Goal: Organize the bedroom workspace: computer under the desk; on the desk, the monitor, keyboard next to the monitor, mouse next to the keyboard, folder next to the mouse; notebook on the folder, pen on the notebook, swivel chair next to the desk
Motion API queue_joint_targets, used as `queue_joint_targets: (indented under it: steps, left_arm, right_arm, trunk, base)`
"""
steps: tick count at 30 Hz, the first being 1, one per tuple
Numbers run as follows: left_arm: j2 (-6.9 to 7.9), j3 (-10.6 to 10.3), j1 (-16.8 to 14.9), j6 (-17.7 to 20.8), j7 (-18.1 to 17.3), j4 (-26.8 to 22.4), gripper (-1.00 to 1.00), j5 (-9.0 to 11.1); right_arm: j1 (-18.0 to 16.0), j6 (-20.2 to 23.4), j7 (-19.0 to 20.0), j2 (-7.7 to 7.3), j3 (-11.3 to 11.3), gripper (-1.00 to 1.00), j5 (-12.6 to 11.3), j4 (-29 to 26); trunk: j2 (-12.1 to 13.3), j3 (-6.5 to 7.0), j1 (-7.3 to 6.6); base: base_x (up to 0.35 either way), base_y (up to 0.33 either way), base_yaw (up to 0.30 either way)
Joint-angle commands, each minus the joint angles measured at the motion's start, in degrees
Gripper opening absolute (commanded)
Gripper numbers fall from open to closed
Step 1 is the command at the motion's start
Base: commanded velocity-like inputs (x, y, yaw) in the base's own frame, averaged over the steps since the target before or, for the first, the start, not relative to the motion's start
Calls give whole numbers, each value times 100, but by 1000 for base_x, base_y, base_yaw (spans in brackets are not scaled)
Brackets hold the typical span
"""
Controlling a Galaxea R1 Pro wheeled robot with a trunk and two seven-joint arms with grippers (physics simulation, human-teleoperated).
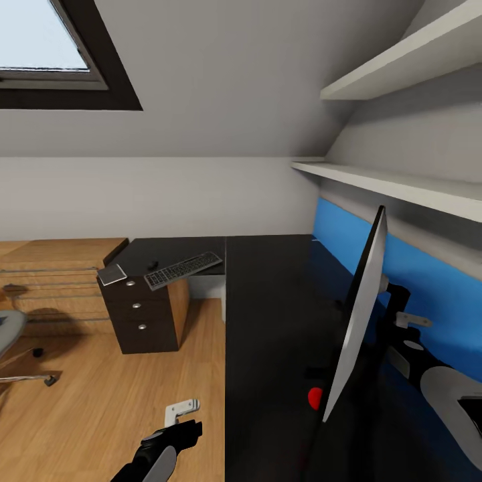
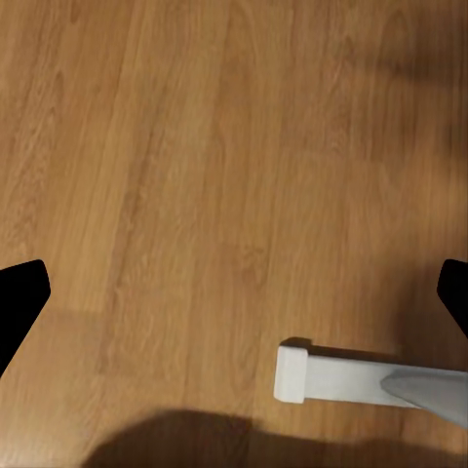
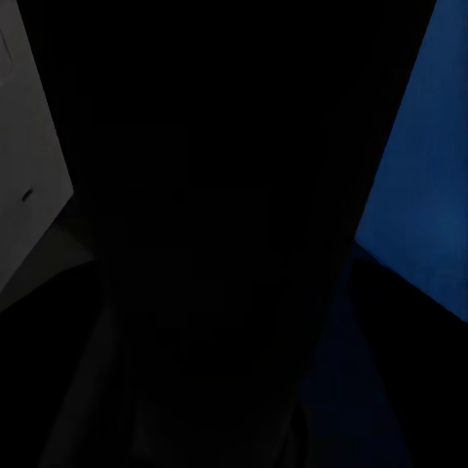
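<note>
The left gripper (image 1: 182, 413), black with dark fingers, hangs low over the oak plank floor (image 1: 100, 395) just beside the desk's front edge; in the left wrist view its two dark fingertips (image 2: 19, 297) stand far apart at the frame's sides, so it is released and holds nothing, with bare planks and one white desk leg foot (image 2: 297, 372) beneath it. The right gripper (image 1: 402, 314) is reached in behind the large wide black flat monitor (image 1: 361, 314), between the screen's pale back and the bright blue back panel (image 1: 415, 268); whether it is clenched or released I cannot tell (the right wrist view is nearly all dark, with blue at one side and a grey surface at the other). The monitor stands edge-on on the glossy black top of the long L-shaped desk (image 1: 274, 301), a red dot (image 1: 314, 398) reflected near its lower corner. On the far wing of the desk lies the slim silver-grey keyboard with dark keys (image 1: 183, 270), partly overhanging the front edge, and near it a small black mouse (image 1: 153, 265). A thin grey notebook (image 1: 112, 274) rests on the black three-drawer cabinet (image 1: 139, 314) below. The grey swivel chair (image 1: 10, 335) shows at the left edge, well apart from the desk. White wall shelves (image 1: 395, 181) run above the blue panel
</note>
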Motion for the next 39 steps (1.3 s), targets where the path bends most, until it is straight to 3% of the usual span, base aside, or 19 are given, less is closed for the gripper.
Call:
queue_joint_targets:
  steps: [1,18,19,29,39]
  left_arm:
    - [7,-22,-6,3,52,-9,100,46]
    - [6,-23,-6,3,52,-9,100,49]
    - [6,-24,-6,3,52,-9,100,49]
    - [6,-26,-6,3,52,-9,100,43]
    - [6,-29,-6,4,52,-9,100,47]
  right_arm:
    - [-9,-15,-16,0,25,-100,-13,-7]
    - [-9,-17,-16,0,29,-100,-13,-7]
    - [-9,-18,-16,0,29,100,-13,-7]
    - [-9,-22,-24,8,41,100,163,-7]
    - [-9,-23,-24,8,54,100,179,-7]
  trunk:
    - [-5,-6,0]
    - [-5,-6,0]
    - [-5,-6,0]
    - [-5,-6,0]
    - [-5,-6,0]
  base:
    - [33,-1,0]
    - [54,0,0]
    - [0,0,0]
    - [0,0,0]
    - [-95,0,0]
